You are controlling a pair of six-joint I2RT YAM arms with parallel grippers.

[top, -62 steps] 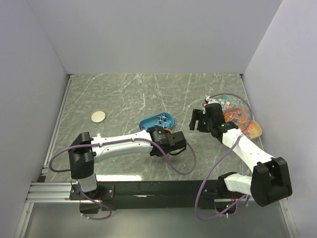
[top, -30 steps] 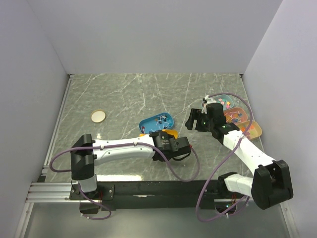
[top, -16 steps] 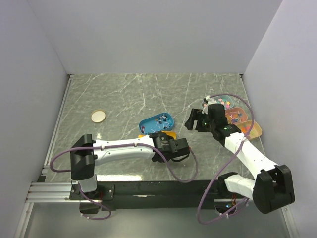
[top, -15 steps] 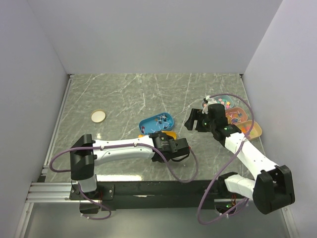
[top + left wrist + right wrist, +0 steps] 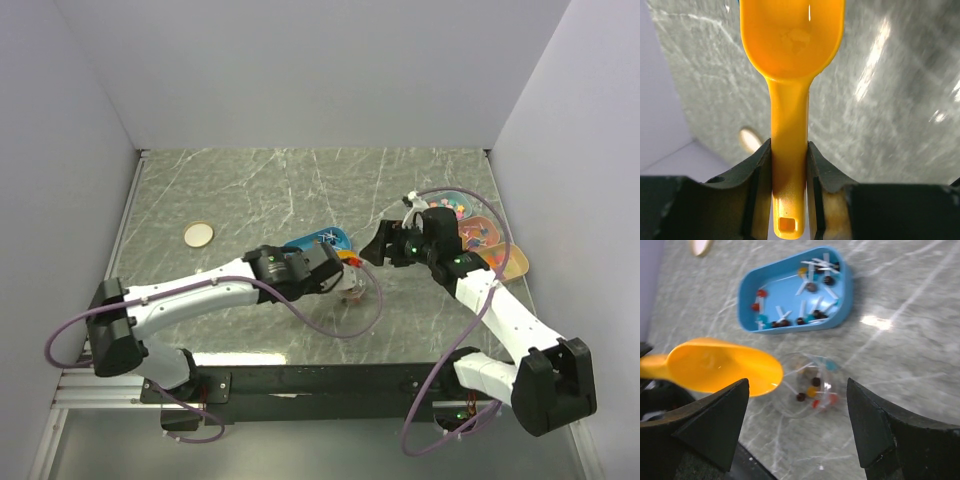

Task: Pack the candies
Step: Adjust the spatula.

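Observation:
The candies [image 5: 807, 287] lie in a blue tray [image 5: 839, 315], and several more [image 5: 812, 390] sit in a small clear jar [image 5: 790, 405] just in front of it. My left gripper [image 5: 789, 165] is shut on the handle of an empty orange scoop [image 5: 792, 35]; the scoop's bowl [image 5: 722, 365] hangs beside the jar's left rim. In the top view the left gripper [image 5: 333, 272] is next to the jar [image 5: 352, 287], below the tray [image 5: 340, 234]. My right gripper [image 5: 800, 425] is open and empty, above and right of the jar [image 5: 385, 245].
Three more trays stand at the right: one with pastel sweets [image 5: 458, 205], an orange one [image 5: 480, 235] and a yellow one [image 5: 512, 262]. A round tan lid [image 5: 198, 234] lies at the left of the table. Walls close in on three sides.
My left gripper has turned in place, keeping the scoop near the jar, which now shows. My right gripper has edged left toward the jar.

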